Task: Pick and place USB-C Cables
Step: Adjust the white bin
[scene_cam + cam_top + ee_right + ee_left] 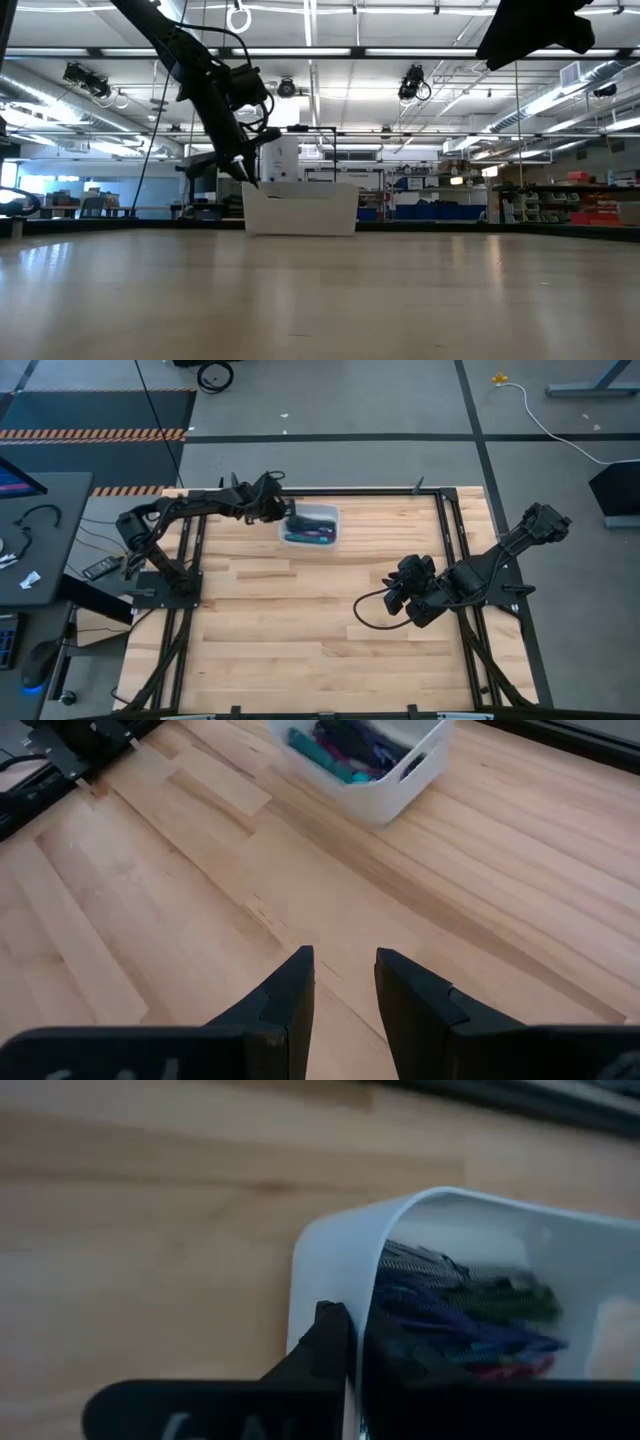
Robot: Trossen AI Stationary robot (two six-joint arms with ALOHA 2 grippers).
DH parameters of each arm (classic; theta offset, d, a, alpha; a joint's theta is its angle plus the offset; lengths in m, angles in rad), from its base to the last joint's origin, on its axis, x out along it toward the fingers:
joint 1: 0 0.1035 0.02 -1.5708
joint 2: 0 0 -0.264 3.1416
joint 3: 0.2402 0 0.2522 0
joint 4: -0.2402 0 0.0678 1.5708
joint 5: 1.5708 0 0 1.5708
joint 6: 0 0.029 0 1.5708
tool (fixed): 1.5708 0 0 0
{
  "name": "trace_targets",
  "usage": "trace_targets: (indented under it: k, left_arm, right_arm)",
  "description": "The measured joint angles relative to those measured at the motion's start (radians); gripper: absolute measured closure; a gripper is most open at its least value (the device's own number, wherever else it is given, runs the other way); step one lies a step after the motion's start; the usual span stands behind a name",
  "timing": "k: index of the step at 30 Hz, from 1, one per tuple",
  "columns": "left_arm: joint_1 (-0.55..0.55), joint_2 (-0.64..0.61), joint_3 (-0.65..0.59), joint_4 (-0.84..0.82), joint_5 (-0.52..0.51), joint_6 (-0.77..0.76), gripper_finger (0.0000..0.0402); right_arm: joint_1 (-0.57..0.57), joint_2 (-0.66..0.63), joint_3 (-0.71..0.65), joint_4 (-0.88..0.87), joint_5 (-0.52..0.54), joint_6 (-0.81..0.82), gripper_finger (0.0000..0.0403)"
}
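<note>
A light wooden table point(300, 620) of butcher-block planks, framed by dark metal rails, carries the scene. A white rounded-square bin point(312, 525) stands directly on it near the far edge, toward the left arm's side. The two arm bases are mounted at the table's left and right edges. Elsewhere the planks show only grain.

bin point(327, 518): white | USB-C Cables point(470, 1315): purple, green, magenta, teal | table point(300, 620): light wood planks

place: industrial lab/warehouse | evidence: ceiling strip lights point(330, 52), stocked shelving point(590, 205), hazard-striped floor point(90, 433)
</note>
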Motion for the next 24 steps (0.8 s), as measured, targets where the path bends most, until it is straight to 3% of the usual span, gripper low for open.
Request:
trace_targets:
  k: [5,17,24]
  left_arm:
    - [0.011,0.0,0.004,0.0,-0.047,-0.048,0.0392]
    - [0.015,0.0,0.004,-0.001,-0.033,0.006,0.0388]
    - [0.015,0.0,0.006,0.005,-0.041,-0.003,0.0361]
  right_arm:
    - [0.0,0.0,0.0,0.0,0.0,0.0,0.0289]
    - [0.0,0.0,0.0,0.0,0.0,0.0,0.0289]
    - [0.0,0.0,0.0,0.001,0.0,0.0,0.0289]
